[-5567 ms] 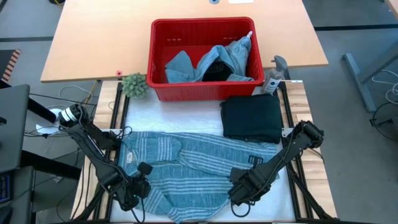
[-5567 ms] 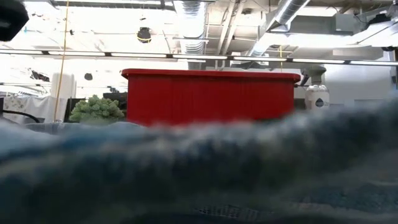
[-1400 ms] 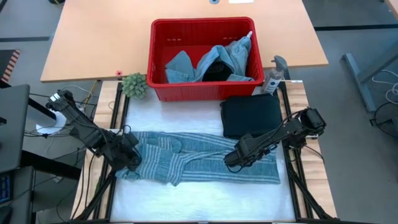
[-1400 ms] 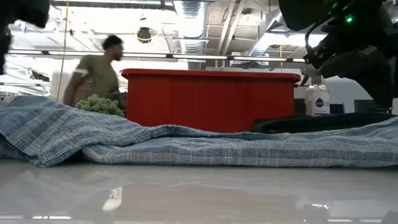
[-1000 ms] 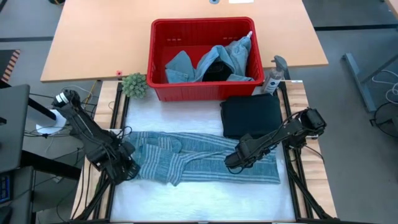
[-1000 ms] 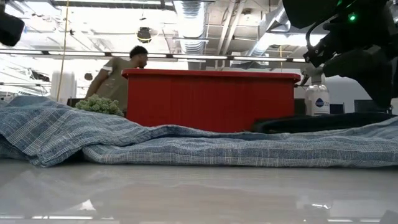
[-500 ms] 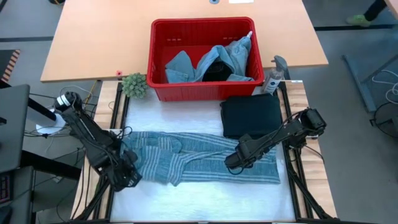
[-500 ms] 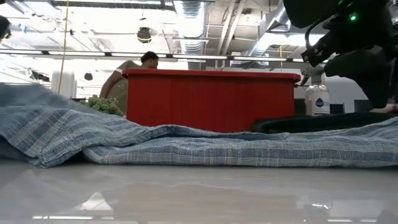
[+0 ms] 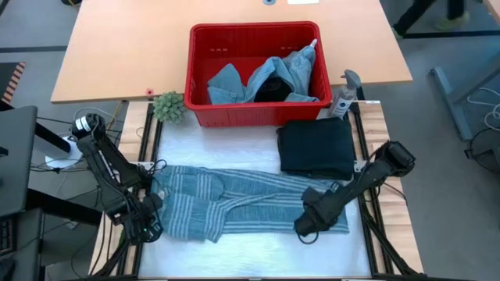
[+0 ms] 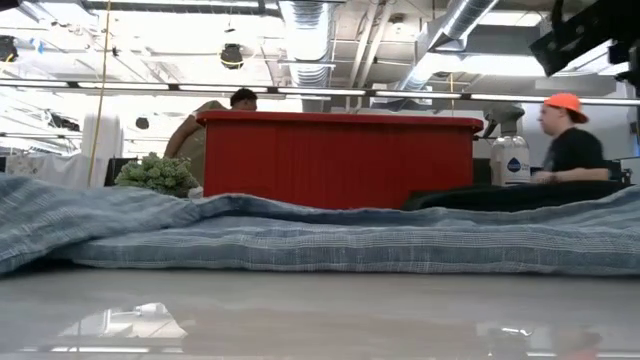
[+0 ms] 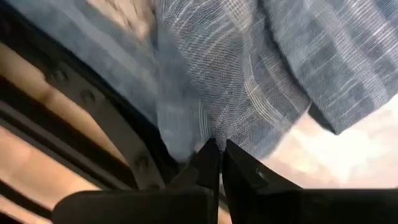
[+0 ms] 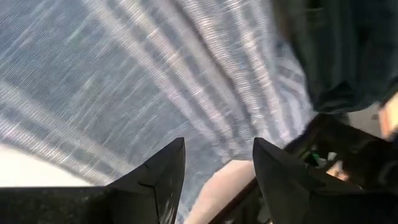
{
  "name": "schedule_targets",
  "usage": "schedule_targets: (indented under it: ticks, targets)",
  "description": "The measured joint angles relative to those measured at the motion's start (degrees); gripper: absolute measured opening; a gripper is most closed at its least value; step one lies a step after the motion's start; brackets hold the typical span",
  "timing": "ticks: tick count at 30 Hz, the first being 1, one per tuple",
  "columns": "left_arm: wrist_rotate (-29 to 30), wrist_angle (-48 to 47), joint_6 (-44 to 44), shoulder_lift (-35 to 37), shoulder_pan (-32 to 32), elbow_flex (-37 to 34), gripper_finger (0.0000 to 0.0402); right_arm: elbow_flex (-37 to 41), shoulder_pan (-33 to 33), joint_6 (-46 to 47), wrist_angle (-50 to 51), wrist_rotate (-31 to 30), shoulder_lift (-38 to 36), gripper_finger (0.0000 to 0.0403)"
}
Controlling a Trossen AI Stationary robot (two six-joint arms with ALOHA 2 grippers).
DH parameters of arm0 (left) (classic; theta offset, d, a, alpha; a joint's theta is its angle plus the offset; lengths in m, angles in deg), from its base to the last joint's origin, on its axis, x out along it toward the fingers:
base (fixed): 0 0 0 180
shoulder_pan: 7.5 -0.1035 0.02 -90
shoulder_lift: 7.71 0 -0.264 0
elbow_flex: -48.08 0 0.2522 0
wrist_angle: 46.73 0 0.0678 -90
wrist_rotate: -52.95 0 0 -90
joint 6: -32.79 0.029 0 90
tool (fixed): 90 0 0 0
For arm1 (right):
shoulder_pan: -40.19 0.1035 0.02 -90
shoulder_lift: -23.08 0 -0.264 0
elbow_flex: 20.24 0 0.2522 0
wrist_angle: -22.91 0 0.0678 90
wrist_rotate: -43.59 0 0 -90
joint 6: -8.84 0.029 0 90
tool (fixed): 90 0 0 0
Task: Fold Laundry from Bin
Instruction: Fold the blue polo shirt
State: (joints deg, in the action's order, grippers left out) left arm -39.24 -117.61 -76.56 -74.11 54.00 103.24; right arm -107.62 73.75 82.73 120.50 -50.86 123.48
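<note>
The blue-grey striped cloth [image 9: 246, 207] lies spread in a long band across the white table top [image 9: 234, 254], in front of the large red slotted plastic bin [image 9: 254, 35], which holds light blue denim pieces [image 9: 293, 74] and a dark garment; a folded black garment [image 9: 316, 147] sits just beside the bin's front right corner, touching the striped cloth's far edge.

The left gripper [image 11: 217, 155] has its fingers pressed together on a thin bit of the cloth's near left corner, right at the edge of the fabric; in the high view the left gripper [image 9: 148, 226] sits at that same corner.

The right gripper [image 12: 214, 168] has its fingers spread, with the cloth's near right edge beyond them and nothing between; from above the right gripper [image 9: 308, 226] hovers at the near right corner, not gripping.

Risks, as I judge them: the left pinch holds so little fabric that a pull could slip it free; if only one corner lifts, the fold would skew and bunch; the right jaws may close on table instead of cloth; dragging could also shift the black garment.
</note>
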Motion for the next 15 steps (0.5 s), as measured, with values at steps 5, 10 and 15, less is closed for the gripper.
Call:
schedule_targets:
  ticks: [5,10,15]
  targets:
    - [8.1,0.2,-0.9,0.0,-1.3,0.0,0.0,-0.1,1.6,-0.2,-8.8,-0.3,0.6,0.0211]
    - [11.4,2.4,0.9,0.0,-2.6,0.0,0.0001,-0.1,1.8,2.6,-9.1,-1.3,5.2,0.0185]
    - [11.4,4.2,4.4,0.0,-3.2,0.0,0.0016,-0.1,2.6,3.6,-9.2,0.2,10.7,0.014]
